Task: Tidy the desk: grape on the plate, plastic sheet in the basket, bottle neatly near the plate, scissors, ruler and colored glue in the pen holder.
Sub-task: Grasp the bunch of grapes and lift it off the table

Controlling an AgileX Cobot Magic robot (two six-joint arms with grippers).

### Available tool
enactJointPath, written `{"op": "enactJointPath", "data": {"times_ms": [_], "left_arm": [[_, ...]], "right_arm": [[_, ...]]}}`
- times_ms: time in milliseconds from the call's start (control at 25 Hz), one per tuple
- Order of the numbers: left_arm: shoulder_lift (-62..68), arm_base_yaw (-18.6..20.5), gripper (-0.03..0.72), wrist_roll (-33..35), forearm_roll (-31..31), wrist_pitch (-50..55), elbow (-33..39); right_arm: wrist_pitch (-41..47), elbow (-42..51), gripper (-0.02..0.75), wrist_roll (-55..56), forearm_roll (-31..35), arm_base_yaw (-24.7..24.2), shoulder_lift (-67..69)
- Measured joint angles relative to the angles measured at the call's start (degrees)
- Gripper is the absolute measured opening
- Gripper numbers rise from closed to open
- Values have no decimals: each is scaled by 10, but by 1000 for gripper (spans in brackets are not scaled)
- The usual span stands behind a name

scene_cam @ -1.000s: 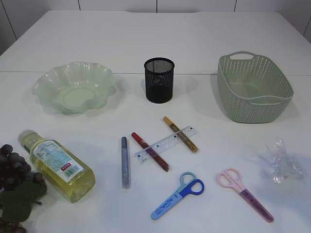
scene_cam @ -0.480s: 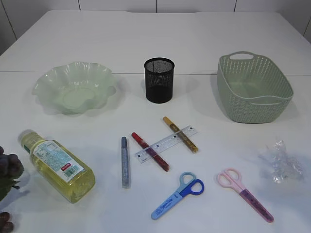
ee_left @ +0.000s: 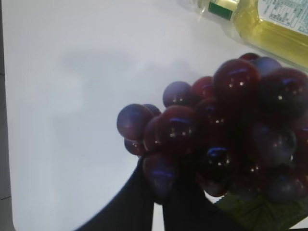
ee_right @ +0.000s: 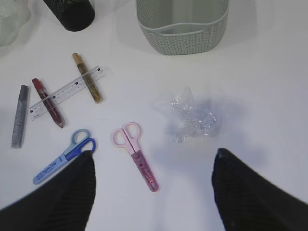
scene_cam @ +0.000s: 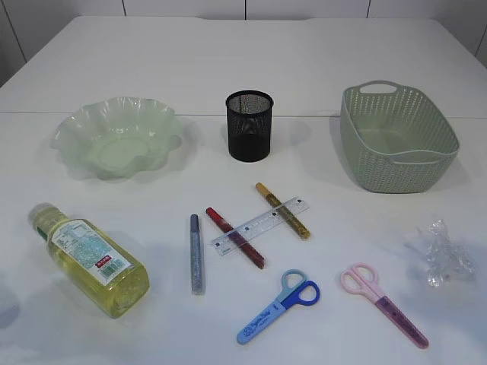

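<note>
Plain white table [scene_cam: 228, 61], white panelled wall behind, lab-like staging

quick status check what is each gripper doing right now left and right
Left gripper: closed on the grape bunch, lifted above the table beside the bottle.
Right gripper: open and empty, hovering near the plastic sheet.

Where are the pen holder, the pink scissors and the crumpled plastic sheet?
pen holder [scene_cam: 249, 126], exterior view, mesh wall
pink scissors [ee_right: 135, 149], right wrist view, pivot
plastic sheet [ee_right: 193, 120], right wrist view, crumpled middle
</note>
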Motion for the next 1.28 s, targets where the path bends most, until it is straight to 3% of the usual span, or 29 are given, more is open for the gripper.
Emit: {"op": "enactJointPath", "data": {"times_ms": [520,1280], "left_arm": [[26,0,0,0,0,28,-154],[353,-2,-1,0,-17,-61,-464]], "right_arm": [[0,0,583,0,0,0,0],[0,0,583,0,0,-1,0]]}}
